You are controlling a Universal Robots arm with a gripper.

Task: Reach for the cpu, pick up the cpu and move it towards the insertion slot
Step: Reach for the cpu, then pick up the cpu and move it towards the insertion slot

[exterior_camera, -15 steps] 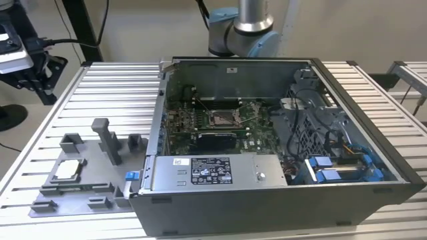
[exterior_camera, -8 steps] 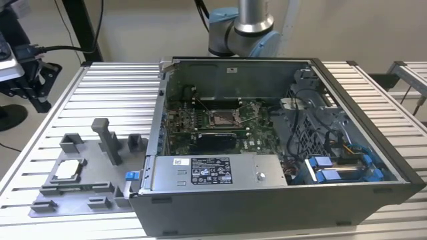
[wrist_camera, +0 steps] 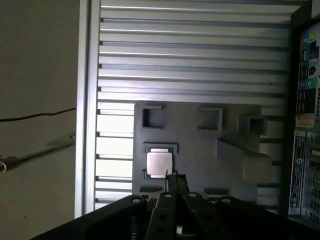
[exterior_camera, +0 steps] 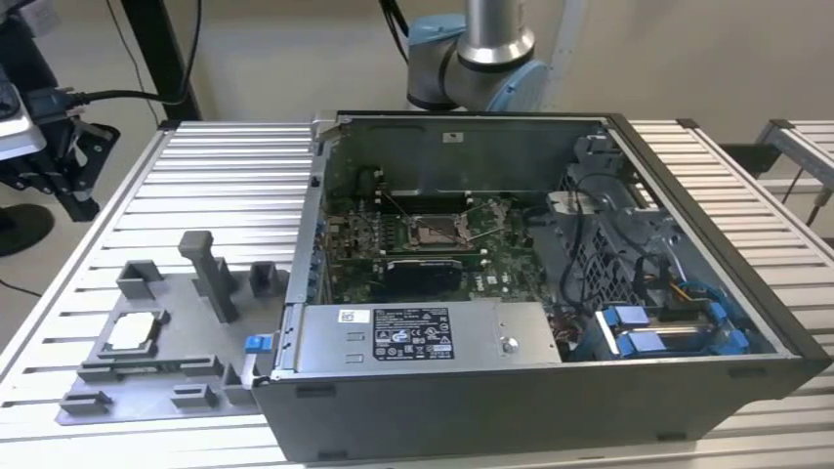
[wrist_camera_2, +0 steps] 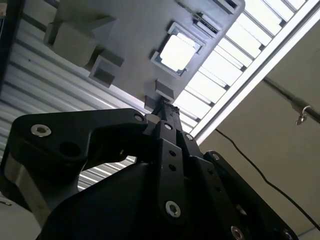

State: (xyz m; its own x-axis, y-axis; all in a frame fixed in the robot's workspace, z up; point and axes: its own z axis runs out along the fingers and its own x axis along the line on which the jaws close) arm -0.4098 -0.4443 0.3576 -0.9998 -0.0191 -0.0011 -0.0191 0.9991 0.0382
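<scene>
Small, flat, square cpu (exterior_camera: 135,333): silvery-white metal top, thin tan edge. Lying level, top face up, seated in a shallow recess of grey fixture plate (exterior_camera: 137,391). In exterior view, located at 8 o'clock from insertion slot (exterior_camera: 435,231), well apart. Insertion slot: square socket, shiny silver frame, dark greyish centre, thin wire lever, ringed by green circuit board (exterior_camera: 342,278).

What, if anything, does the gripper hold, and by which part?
Nothing: the gripper is empty, apart from the cpu, which lies flat in its recess on the grey fixture.
</scene>
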